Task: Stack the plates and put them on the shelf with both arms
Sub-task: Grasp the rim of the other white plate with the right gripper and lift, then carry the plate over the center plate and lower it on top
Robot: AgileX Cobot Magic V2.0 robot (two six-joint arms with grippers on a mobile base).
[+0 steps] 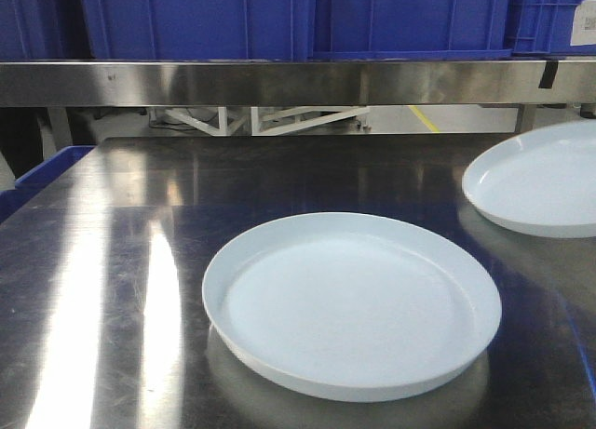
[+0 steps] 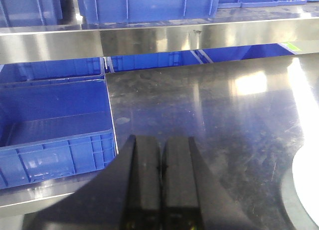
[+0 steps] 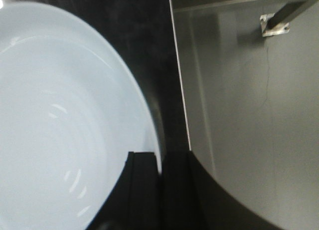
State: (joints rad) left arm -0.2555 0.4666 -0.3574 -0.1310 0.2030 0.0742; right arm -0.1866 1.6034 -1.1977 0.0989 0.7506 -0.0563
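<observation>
Of two pale bluish-white plates, one lies on the dark steel table and my right gripper is lifting the other. One plate (image 1: 349,303) is at the front centre, the other plate (image 1: 540,178) at the right edge of the front view. In the right wrist view my right gripper (image 3: 160,157) is shut on the right rim of a plate (image 3: 60,115), one finger inside the rim and one outside. My left gripper (image 2: 162,140) is shut with nothing in it, hovering over the table's left part, and a plate's edge (image 2: 306,190) shows at its lower right. The steel shelf beam (image 1: 279,82) runs across the back. Neither gripper shows in the front view.
Blue crates (image 1: 279,20) stand on the shelf above the beam. Another blue crate (image 2: 55,125) sits beside the table's left edge, below table height. In the right wrist view the table's right edge (image 3: 180,90) drops off to grey floor (image 3: 249,115) close beside the held plate.
</observation>
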